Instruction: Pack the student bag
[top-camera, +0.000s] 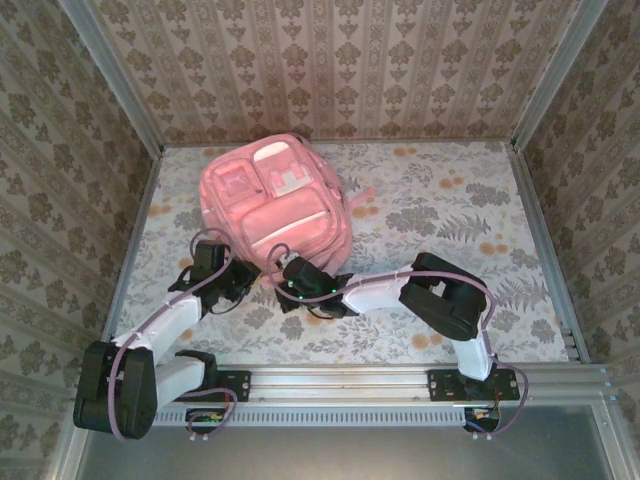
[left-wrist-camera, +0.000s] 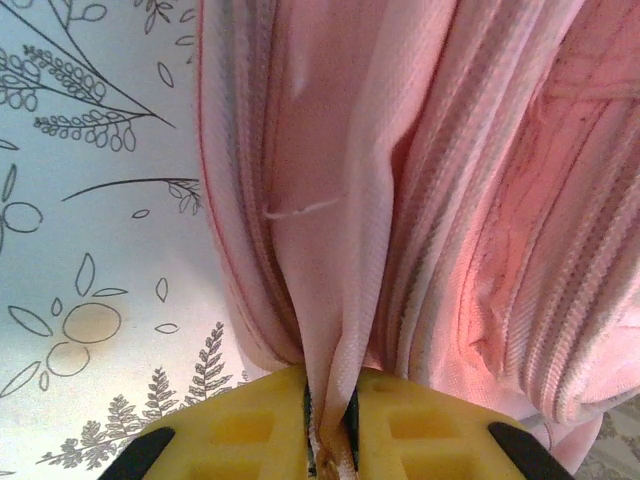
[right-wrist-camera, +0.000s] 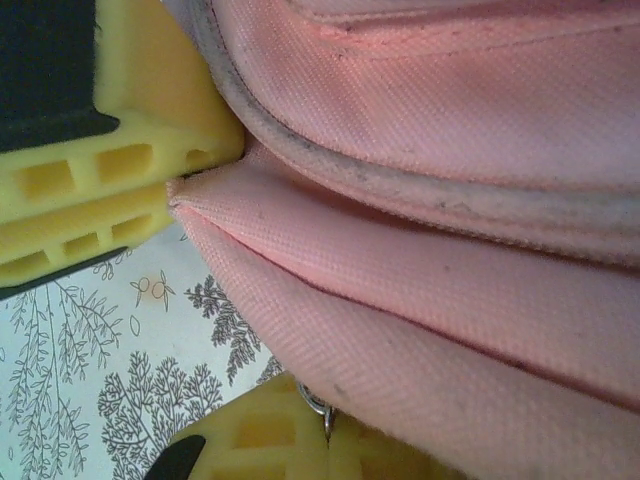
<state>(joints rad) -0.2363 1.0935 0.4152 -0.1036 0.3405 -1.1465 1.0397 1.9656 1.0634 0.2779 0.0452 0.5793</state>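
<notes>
The student bag (top-camera: 275, 200), a large soft pink backpack, lies flat at the table's back left with its front pockets up. Both grippers meet at its near edge. My left gripper (top-camera: 255, 277) is shut on a fold of the bag's pink fabric (left-wrist-camera: 345, 300), which runs down between the yellow fingers (left-wrist-camera: 250, 425). My right gripper (right-wrist-camera: 328, 448) is shut on a small metal zip-pull ring (right-wrist-camera: 315, 402) under the bag's edge (right-wrist-camera: 450, 260). The left gripper's yellow finger (right-wrist-camera: 100, 190) touches the same fabric ridge in the right wrist view.
A floral-print cloth (top-camera: 450, 210) covers the table, with open room to the right of the bag. Patterned walls (top-camera: 340, 70) close the back and sides. A metal rail (top-camera: 400, 385) runs along the near edge.
</notes>
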